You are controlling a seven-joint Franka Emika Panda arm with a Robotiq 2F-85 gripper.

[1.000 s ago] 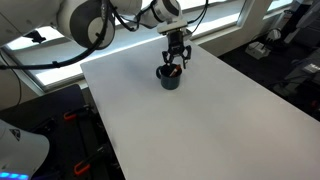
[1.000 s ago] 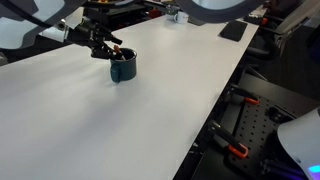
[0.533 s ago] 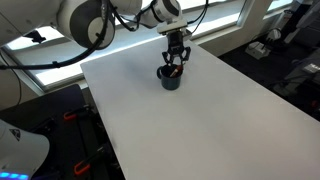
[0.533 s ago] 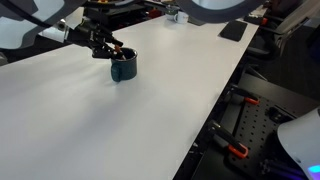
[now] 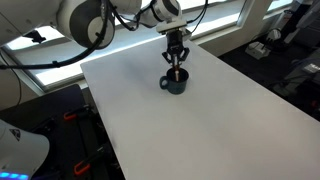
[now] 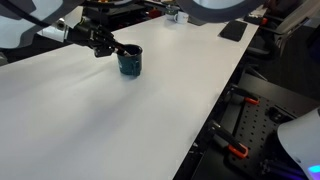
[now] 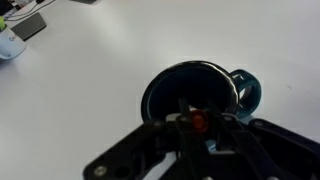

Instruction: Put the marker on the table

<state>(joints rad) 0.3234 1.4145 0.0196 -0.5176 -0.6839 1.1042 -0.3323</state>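
The gripper [image 5: 177, 66] has just clenched on the marker [image 7: 199, 121], which stands inside the mug [image 5: 177, 86] on the far part of the table [image 5: 200, 130]. The mug shifted slightly. Lifting out can likely begin.

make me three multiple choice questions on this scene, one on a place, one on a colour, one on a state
1. Where is the end effector?
a) right at the mug
b) far from the mug
c) out of sight

2. What colour is the marker's end?
a) green
b) reddish-orange
c) yellow

3. The end effector is
a) wide open
b) shut on the mug's handle
c) shut on the marker

Answers:
1 a: both exterior views show it at the mug's rim.
2 b: the wrist view shows a reddish-orange tip over the mug's opening.
3 c: in the wrist view it is closed around that tip.
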